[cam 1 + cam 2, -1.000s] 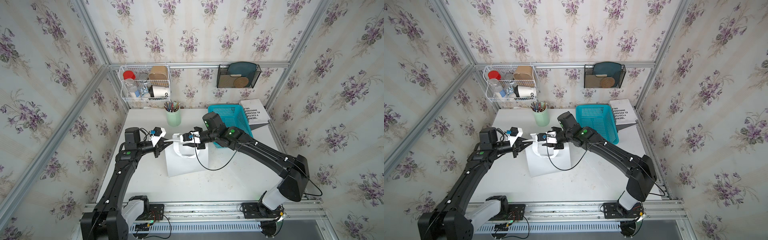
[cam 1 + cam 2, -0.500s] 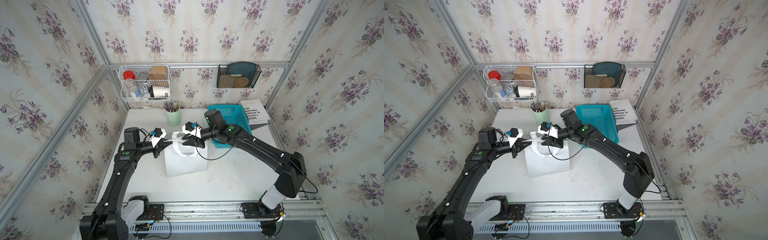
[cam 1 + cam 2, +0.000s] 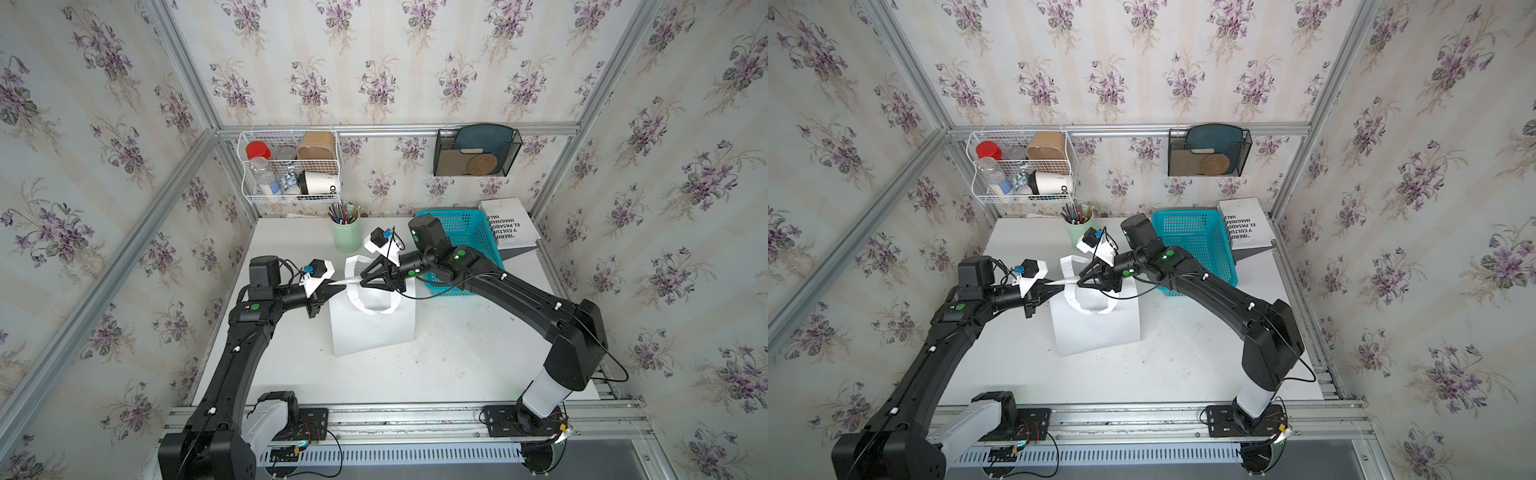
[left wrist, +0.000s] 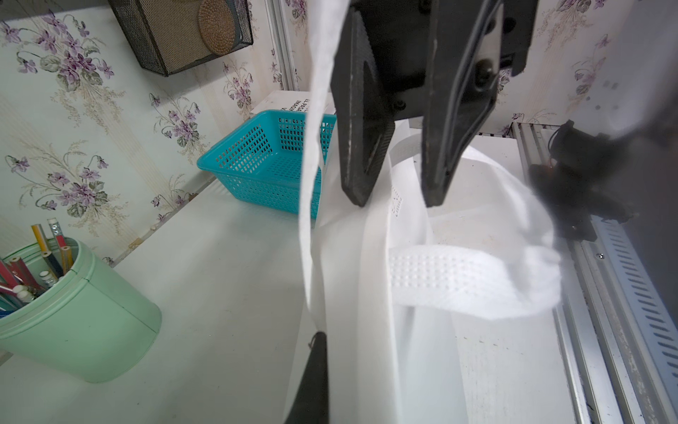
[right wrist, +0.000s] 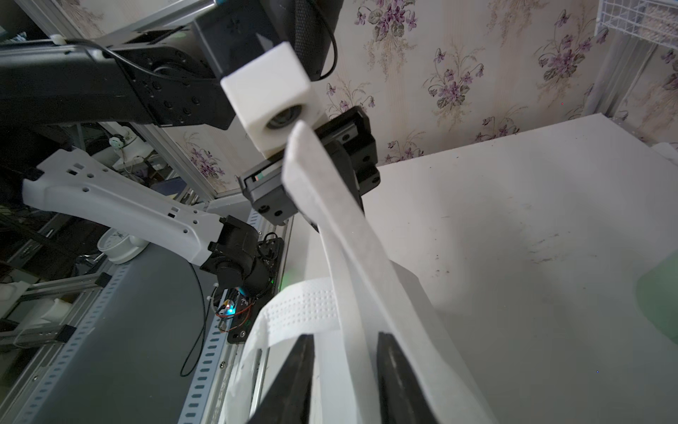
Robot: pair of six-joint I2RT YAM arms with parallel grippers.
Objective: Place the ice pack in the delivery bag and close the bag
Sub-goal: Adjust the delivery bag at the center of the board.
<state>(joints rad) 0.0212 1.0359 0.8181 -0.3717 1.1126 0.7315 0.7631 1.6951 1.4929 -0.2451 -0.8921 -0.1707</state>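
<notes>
In both top views the delivery bag stands upright on the white tabletop, with its handles at the top. At the bag's 10 o'clock, the left gripper has its jaws pinched tight on the rim of the bag's mouth. The right gripper reaches in from 2 o'clock, its jaws narrowly apart astride that rim.

A green pencil cup stands at 12 o'clock from the bag and a turquoise basket at 2 o'clock. Just beyond the basket is a white book whose print, upside down from here, reads "IBERO", "Y CULTUR", "EL PASADO", "IMAGINAR", "VALE". A white cup lying in the wire wall basket shows "DD".

In the left wrist view, one dark left finger lies against the bag's rim. One handle runs past the right gripper's two parted fingers. A second handle, embossed with dots, hangs slack. The book's print is cut off here.

In the right wrist view, the bag's rim passes between the parted right jaws and runs on to the left gripper.
</notes>
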